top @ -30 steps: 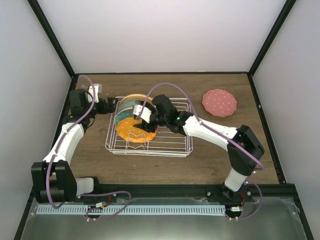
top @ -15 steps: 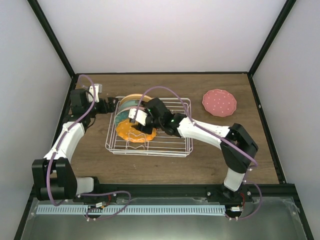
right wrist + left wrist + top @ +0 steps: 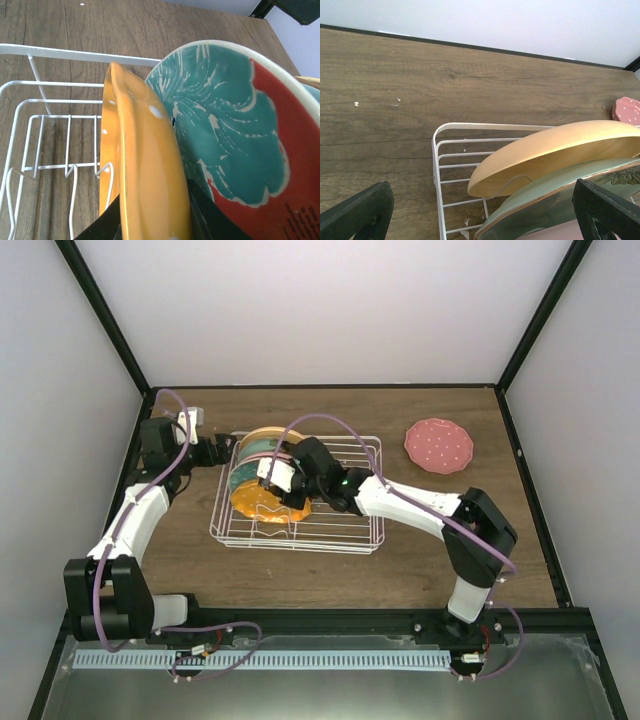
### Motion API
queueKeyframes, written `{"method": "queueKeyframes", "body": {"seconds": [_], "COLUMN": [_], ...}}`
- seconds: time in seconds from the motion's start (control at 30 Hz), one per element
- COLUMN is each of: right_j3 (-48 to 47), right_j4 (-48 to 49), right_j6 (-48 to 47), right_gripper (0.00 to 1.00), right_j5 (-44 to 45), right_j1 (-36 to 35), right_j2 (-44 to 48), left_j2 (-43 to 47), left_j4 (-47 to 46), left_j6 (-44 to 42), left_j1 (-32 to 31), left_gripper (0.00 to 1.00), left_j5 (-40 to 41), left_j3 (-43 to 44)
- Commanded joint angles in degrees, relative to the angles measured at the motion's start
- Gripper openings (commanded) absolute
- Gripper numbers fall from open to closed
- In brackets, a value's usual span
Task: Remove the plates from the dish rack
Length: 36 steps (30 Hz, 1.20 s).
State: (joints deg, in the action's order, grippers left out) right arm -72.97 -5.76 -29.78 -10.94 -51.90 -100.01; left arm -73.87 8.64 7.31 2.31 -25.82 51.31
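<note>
Orange and dotted, the scalloped plate (image 3: pixel 150 165) stands on edge at the left end of the dish rack (image 3: pixel 340 530), its rim pinched in the right gripper (image 3: pixel 283 494). A red-and-teal plate (image 3: pixel 235 135) and a pale yellow plate (image 3: pixel 555 150) stand beside it in the rack. The left gripper (image 3: pixel 222 452) hovers spread wide just outside that end. A dotted pink plate (image 3: pixel 438 446) lies flat well right of the rack.

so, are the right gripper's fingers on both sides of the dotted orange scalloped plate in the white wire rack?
Yes, the right gripper has one black finger against each face of the dotted orange scalloped plate.
</note>
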Motion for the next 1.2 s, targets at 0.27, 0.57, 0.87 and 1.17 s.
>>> {"method": "queueKeyframes", "body": {"seconds": [0.27, 0.57, 0.87, 1.17], "right_j3": [-3.97, -9.59, -15.04, -24.63], "right_j4": [-2.61, -7.93, -13.86, -11.32], "right_j6": [-3.58, -4.38, -3.57, 12.17], "right_gripper": [0.01, 0.01, 0.01, 0.01], "right_j5": [3.98, 3.38, 3.29, -4.69], "right_j1": [0.64, 0.68, 2.04, 14.29], "right_j2": [6.39, 10.99, 16.51, 21.58], "left_j2": [1.00, 1.43, 0.70, -0.55], "left_j4": [-1.79, -1.69, -2.38, -2.87], "left_j6": [0.54, 0.70, 1.74, 1.98], "left_j1": [-0.19, -0.20, -0.20, -0.20], "left_gripper": [1.00, 1.00, 1.00, 1.00], "left_j5": [-0.89, -0.82, -1.15, -1.66], "left_j3": [0.17, 0.76, 2.15, 3.64]}}
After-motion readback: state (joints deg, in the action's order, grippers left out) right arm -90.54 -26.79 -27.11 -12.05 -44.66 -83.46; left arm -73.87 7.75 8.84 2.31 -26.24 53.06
